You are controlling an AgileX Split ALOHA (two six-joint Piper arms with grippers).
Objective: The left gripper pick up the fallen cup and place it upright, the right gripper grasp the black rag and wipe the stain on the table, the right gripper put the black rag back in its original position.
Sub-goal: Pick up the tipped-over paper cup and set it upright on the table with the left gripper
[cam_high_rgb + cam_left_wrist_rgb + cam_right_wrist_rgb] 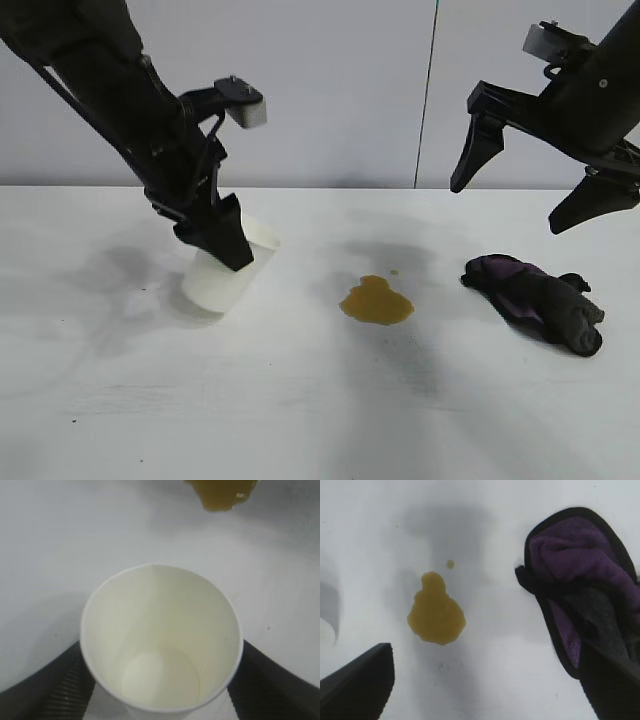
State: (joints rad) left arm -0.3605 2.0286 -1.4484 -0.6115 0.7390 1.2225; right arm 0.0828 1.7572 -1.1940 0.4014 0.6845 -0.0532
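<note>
Pinching the cup [222, 275] from both sides, the left end effector [225, 240] has its 2 black fingers [45, 690] against the paper wall just below the rolled rim, as the left wrist view shows. From the exterior view the cup sits at the left of the counter [300, 420], tilted, its open mouth leaning toward the right and far side and its base low near the surface; whether the base touches the counter I cannot tell. Its long axis is not yet vertical, so the coming move, as I judge it, turns on swinging the mouth up over the base before the fingers let go.

Right of the cup and well apart lies the stain [376, 301], with 1 tiny droplet [450, 564] on its far side. Farther right rests the black rag [538, 300], untouched. Above it hangs the right end effector [545, 185], fingers spread wide and holding nothing; it is plainly the nearer arm to the rag, which lies almost directly below it.
</note>
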